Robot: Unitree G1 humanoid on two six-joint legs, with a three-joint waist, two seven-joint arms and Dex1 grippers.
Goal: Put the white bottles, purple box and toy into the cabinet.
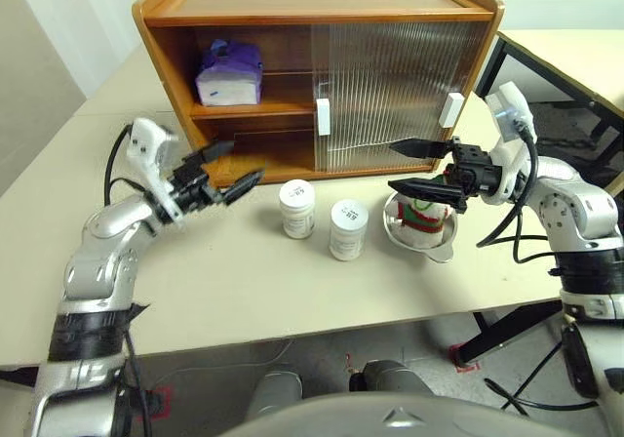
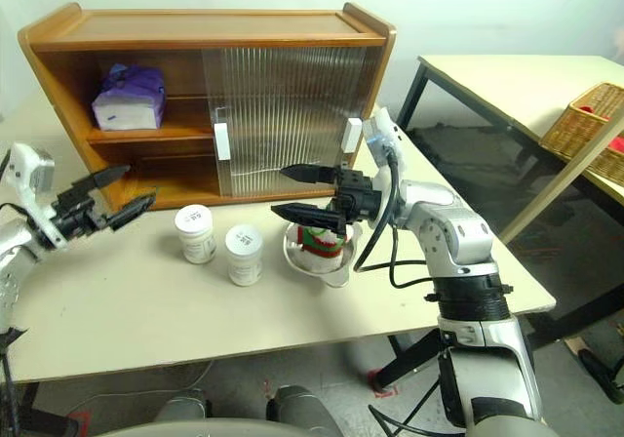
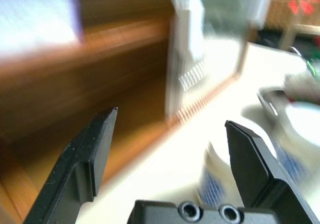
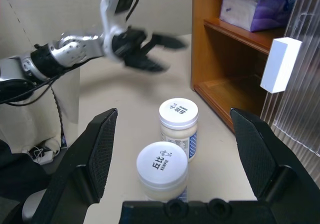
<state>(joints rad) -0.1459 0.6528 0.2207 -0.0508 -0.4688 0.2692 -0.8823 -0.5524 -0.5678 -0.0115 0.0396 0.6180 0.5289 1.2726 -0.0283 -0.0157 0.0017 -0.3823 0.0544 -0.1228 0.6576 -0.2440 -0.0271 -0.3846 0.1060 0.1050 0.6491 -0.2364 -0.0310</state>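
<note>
Claws: left (image 1: 232, 166) and right (image 1: 414, 167) spread, empty; bottles (image 1: 297, 209) mid-table between.

beige table (image 1: 195, 291) carries cabinet (image 1: 322, 8), two white bottles (image 1: 297, 209), steel bowl (image 1: 421, 232).

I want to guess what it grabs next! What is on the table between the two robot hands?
Two white bottles, between the left gripper and right gripper, head views.

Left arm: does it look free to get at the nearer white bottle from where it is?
Probably yes. The left gripper is open beside the white bottle, with only bare table between them.
</note>
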